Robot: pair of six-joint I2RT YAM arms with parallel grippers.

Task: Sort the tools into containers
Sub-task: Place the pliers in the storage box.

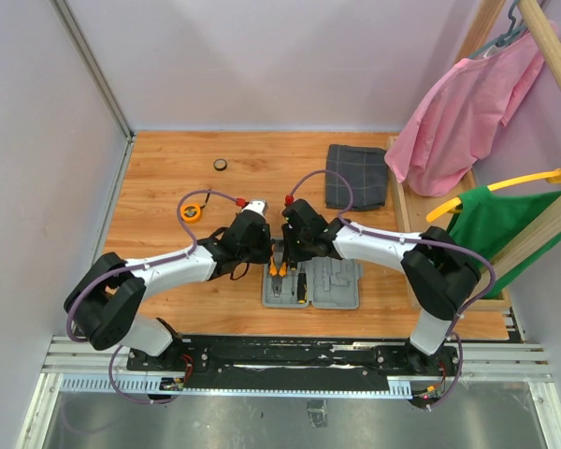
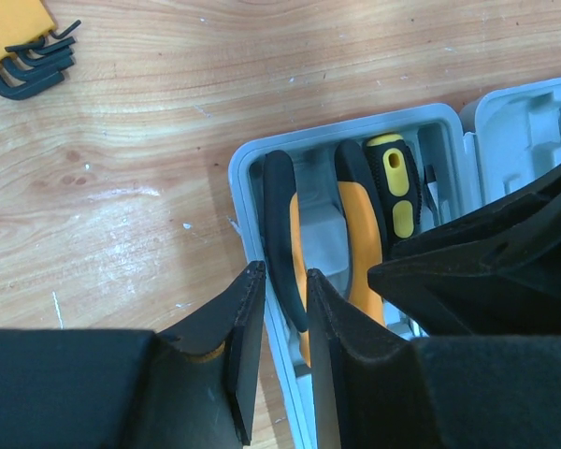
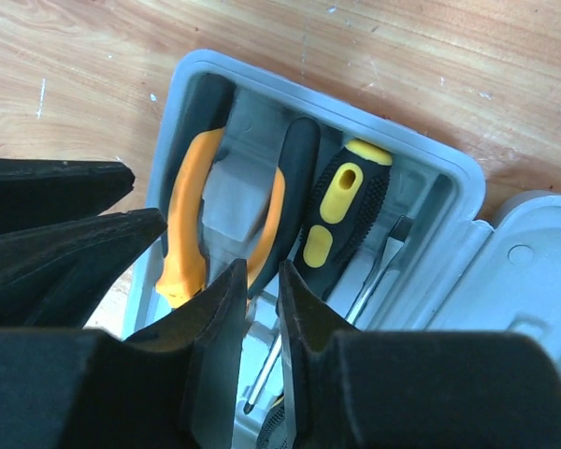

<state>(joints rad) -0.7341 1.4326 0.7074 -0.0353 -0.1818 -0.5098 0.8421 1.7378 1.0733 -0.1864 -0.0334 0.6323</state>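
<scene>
The grey tool case [image 1: 335, 285] lies open at the table's near middle. In its left half lie orange-and-black pliers [image 2: 360, 234] and a black-and-yellow screwdriver [image 2: 397, 187]. Both show in the right wrist view too, the pliers [image 3: 187, 215] and the screwdriver [image 3: 341, 215], beside a bare flat-blade shaft [image 3: 379, 271]. My left gripper [image 2: 280, 273] hovers over the case's left wall [image 2: 248, 187], jaws a narrow gap apart, nothing gripped. My right gripper [image 3: 262, 267] is over the pliers' handle ends, jaws also narrowly apart and empty. An orange tape measure [image 1: 194, 211] lies behind the left arm.
A set of black hex keys in an orange holder [image 2: 23, 56] lies on the wood beyond the case. A small dark round thing [image 1: 221, 165] sits at the back. A folded checked cloth [image 1: 355, 176] lies back right. Pink [image 1: 458, 103] and green [image 1: 505, 224] garments hang at the right.
</scene>
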